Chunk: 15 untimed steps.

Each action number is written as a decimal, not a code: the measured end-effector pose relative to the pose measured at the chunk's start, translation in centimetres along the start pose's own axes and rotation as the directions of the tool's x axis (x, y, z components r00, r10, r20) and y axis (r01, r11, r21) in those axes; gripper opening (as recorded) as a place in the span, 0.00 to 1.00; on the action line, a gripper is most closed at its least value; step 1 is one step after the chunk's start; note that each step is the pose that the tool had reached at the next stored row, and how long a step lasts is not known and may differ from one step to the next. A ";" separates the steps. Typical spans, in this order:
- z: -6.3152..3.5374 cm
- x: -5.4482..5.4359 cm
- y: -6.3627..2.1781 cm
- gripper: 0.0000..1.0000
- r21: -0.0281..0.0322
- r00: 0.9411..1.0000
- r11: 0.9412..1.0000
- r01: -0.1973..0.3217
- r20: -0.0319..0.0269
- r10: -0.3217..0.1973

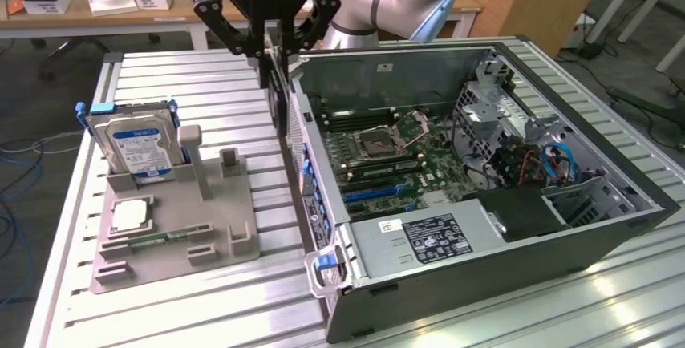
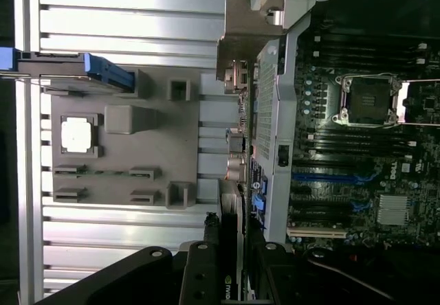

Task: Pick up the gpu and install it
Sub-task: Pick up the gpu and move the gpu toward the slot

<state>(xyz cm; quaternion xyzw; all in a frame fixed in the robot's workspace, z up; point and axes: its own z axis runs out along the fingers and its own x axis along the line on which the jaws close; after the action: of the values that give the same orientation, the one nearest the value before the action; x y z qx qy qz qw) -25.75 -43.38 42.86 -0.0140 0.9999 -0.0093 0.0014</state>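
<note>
Near the table's (image 1: 192,300) far edge, by the open computer case's (image 1: 514,252) rear wall, gripper (image 1: 268,47) clamped on the gpu (image 1: 274,75), card edge-on between the fingers, grey parts holder (image 1: 230,240) beside the case, hard drive (image 1: 134,147) upright, processor (image 1: 128,216) lying flat, memory stick (image 1: 160,240) standing on its long edge

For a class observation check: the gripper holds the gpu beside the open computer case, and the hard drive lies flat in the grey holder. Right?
Not quite: the hard drive stands upright in the grey holder, as the exterior view shows. The rest holds.
</note>
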 end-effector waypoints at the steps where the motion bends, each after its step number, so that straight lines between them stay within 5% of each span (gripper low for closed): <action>1: 0.00 0.0 0.00 0.26 0.000 1.000 1.000 0.000 0.000 0.000; 15: 0.00 -0.5 -0.02 0.26 0.000 1.000 1.000 0.000 0.000 0.000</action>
<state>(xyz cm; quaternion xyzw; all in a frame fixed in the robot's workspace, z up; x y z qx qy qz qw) -25.22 -43.39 42.86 -0.0140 0.9999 -0.0093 0.0014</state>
